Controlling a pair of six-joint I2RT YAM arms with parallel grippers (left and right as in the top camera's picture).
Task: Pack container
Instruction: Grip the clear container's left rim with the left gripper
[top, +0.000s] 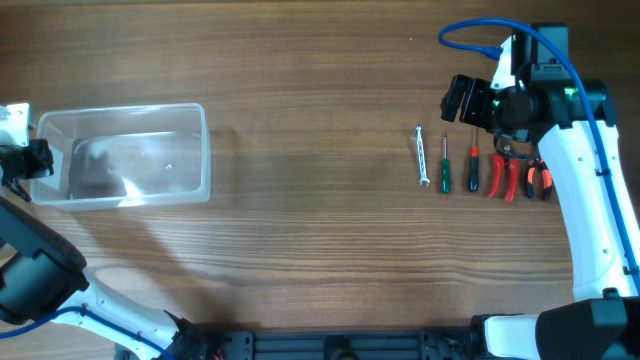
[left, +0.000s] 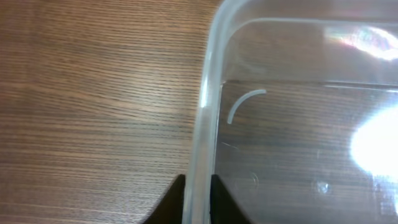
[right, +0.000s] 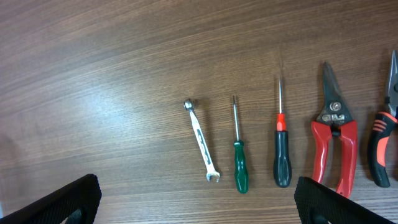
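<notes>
Fingertips of the left gripper (left: 198, 209) sit on either side of the near wall of the container (top: 206, 150), with no gap showing, so the gripper is judged to be pinching that wall at the container's left end. The right gripper (right: 199, 208) is spread wide, holds nothing, and hangs above the row of tools.

Container position: far left of the table (top: 300, 230), well apart from the tools. Its open top faces up. Its long axis runs left to right in the overhead view.

Tool row, far right of the table, each item separate:
- wrench (right: 202, 149)
- green screwdriver (right: 239, 165)
- black screwdriver (right: 282, 158)
- red snips (right: 334, 149)
- orange pliers (right: 382, 149), partly cut off at the frame edge

All five lie parallel, their long axes crosswise to the container's.

Progress: the clear walls show only glare and wood grain, so nothing appears packed. Judged status is the very start: all five tools are left to carry over.
</notes>
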